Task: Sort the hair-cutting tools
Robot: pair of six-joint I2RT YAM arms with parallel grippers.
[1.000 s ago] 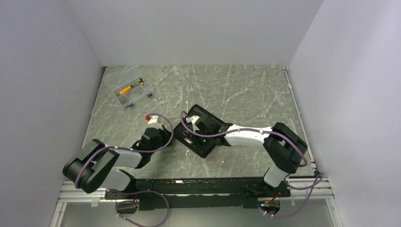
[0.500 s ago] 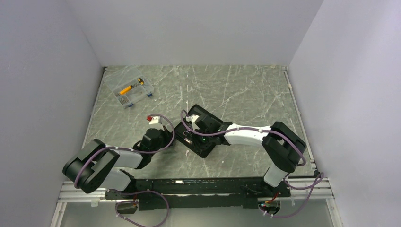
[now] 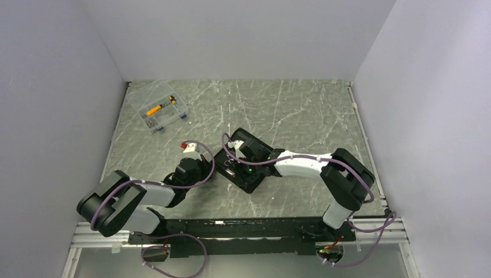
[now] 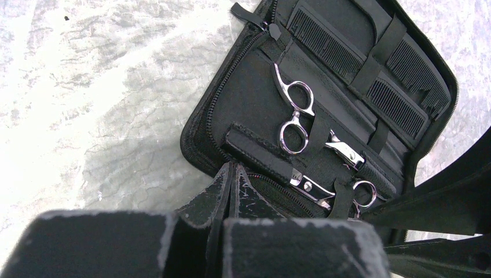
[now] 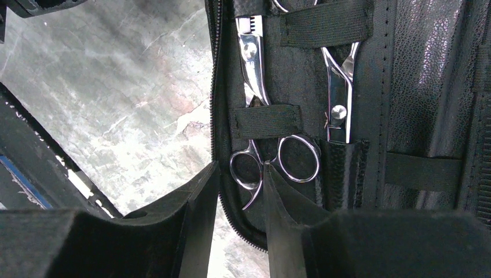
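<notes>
While its two fingers stand slightly apart, the right tool [image 5: 240, 188] straddles one ring handle of a thin silver metal pair of scissors [image 5: 253, 69]; whether the fingers touch the ring I cannot tell. That pair lies under black elastic straps [image 5: 266, 120] along the zip edge of an open flat black zip case [image 4: 255, 110]. Just beside it, pointing the opposite way, a second silver pair of scissors [image 5: 339, 87] is strapped in too. At the case's nearer rim, the left tool [image 4: 231, 174] has its fingers pressed together; whether they pinch the rim is unclear. A slim black comb [image 4: 324, 41] sits strapped in the other half. The case rests on the grey marbled tabletop [image 4: 87, 87], well apart from a clear plastic box [image 3: 157, 112] near the far left corner.
</notes>
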